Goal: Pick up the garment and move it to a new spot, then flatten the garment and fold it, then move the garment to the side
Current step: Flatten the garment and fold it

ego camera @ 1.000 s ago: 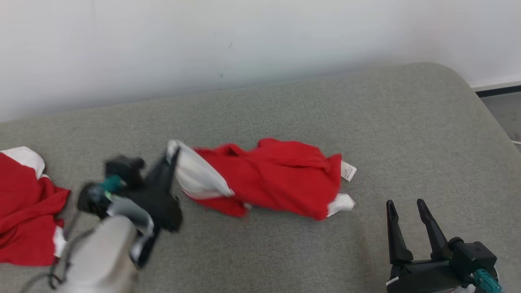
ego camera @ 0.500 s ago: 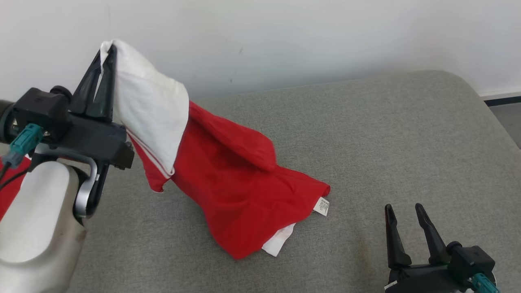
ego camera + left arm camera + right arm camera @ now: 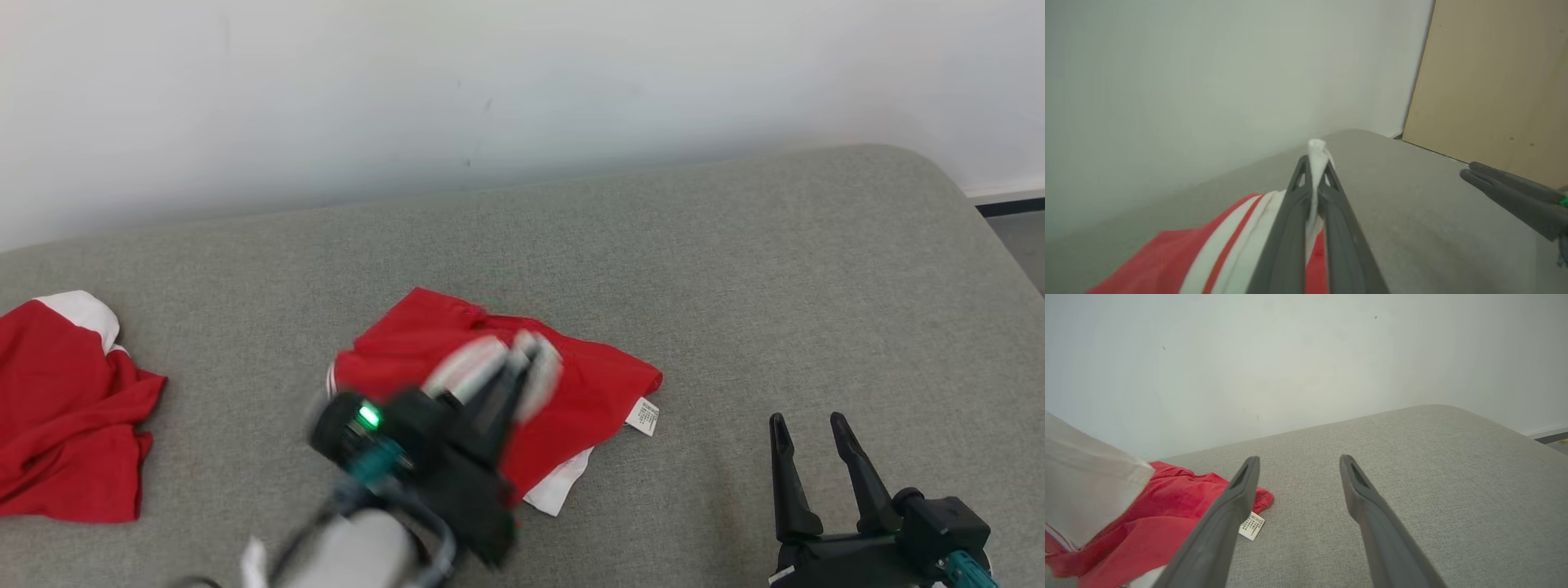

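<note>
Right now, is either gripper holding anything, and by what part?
Left gripper is shut on the red-and-white garment, its fingers pinching a bunched white edge. Right gripper is open, holding nothing.

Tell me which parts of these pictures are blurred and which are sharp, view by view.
Head view: the left gripper and the white cloth in its jaws are smeared by motion; the red garment, the grey cushion and the right gripper are sharp. Left wrist view: soft overall, stripes fuzzy. Right wrist view: white cloth at left blurred, the label sharp.
</note>
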`<state>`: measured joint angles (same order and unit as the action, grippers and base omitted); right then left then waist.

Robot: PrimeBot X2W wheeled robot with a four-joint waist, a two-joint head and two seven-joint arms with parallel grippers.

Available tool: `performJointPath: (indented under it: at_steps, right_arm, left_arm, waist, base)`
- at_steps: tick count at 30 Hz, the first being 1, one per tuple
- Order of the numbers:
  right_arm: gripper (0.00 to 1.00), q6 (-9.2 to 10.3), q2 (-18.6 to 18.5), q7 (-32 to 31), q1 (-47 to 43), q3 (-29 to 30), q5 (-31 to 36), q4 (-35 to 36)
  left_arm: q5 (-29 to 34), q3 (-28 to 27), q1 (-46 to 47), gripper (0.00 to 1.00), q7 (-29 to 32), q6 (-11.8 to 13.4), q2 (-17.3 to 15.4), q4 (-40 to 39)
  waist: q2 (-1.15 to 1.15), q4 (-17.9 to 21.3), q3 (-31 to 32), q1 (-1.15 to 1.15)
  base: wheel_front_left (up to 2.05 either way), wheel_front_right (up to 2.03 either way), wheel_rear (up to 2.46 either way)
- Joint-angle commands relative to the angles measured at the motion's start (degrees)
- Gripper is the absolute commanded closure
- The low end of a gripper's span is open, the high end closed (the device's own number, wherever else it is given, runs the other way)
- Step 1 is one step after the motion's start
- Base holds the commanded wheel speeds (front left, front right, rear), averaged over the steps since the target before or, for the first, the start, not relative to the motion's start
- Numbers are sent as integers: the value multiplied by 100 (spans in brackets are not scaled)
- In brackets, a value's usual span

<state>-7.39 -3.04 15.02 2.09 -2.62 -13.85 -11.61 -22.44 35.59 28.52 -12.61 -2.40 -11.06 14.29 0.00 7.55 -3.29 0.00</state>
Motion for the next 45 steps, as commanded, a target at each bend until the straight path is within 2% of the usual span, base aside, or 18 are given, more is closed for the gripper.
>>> performJointPath:
  at_steps: [1,7,12,13,14,15,18,22,27,28,29,30,34,35,36,38,45]
  right_arm:
    - [0,-20,5,19,11,-2,-1,2]
    - [0,-20,-32,18,102,-25,5,-48]
    - [0,-20,-44,18,114,-45,23,-95]
    - [0,-20,-45,18,106,-46,28,-109]
    - [0,-20,-46,18,87,-44,32,-114]
    - [0,-20,-45,18,57,-31,36,-124]
    - [0,-20,-46,18,-28,13,33,-152]
    - [0,-20,-40,18,-142,40,45,-133]
    - [0,-20,-36,17,-234,59,60,-102]
    - [0,-20,-36,17,-234,59,60,-102]
    - [0,-20,-38,17,-228,63,66,-100]
    - [0,-20,-38,17,-228,63,66,-100]
    - [0,-20,-48,17,-230,47,58,-100]
    - [0,-20,-55,17,-245,36,54,-108]
    - [0,-20,-55,17,-245,36,54,-108]
    - [0,-20,-58,17,-264,35,54,-108]
    - [0,-20,-62,17,-321,25,52,-79]
  left_arm:
    - [-41,174,-177,100,-32,-69,148,127]
    - [-42,1256,-612,100,-121,-377,686,890]
    - [-213,1824,-576,100,-210,-455,808,1302]
    - [-243,1885,-537,90,-215,-455,813,1342]
    - [-311,1951,-503,11,-220,-455,820,1306]
    - [-403,1990,-476,0,-238,-444,821,1248]
    - [-499,1946,-359,0,-258,-288,815,1092]
    - [-395,1434,-260,0,-256,32,769,774]
    - [-194,527,-431,0,-254,368,366,227]
    - [-194,527,-431,0,-254,368,366,227]
    - [-103,172,-548,0,-254,467,181,47]
    - [-103,172,-548,0,-254,467,181,47]
    - [127,-465,-875,0,-255,667,-181,-297]
    - [228,-764,-1064,0,-255,749,-310,-474]
    - [228,-764,-1064,0,-255,749,-310,-474]
    - [364,-1207,-1396,0,-255,834,-478,-697]
    - [593,-2119,-2319,0,-256,969,-593,-1000]
  waist:
    - [0,4,-33,0]
    - [0,20,-83,0]
    - [0,49,-46,0]
    - [0,51,-22,0]
    - [0,47,3,0]
    - [0,38,47,0]
    - [0,-26,170,0]
    - [0,-169,302,0]
    - [0,-370,387,0]
    - [0,-370,387,0]
    - [0,-447,414,0]
    - [0,-447,414,0]
    - [0,-578,457,0]
    - [0,-629,472,0]
    - [0,-629,472,0]
    - [0,-684,491,0]
    - [0,-767,512,0]
  base:
    - [0,0,0]
    - [0,0,0]
    - [0,0,0]
    - [0,0,0]
    - [0,0,0]
    - [0,0,0]
    - [0,0,0]
    - [0,0,0]
    - [0,0,0]
    - [0,0,0]
    - [0,0,0]
    - [0,0,0]
    - [0,0,0]
    - [0,0,0]
    - [0,0,0]
    - [0,0,0]
    - [0,0,0]
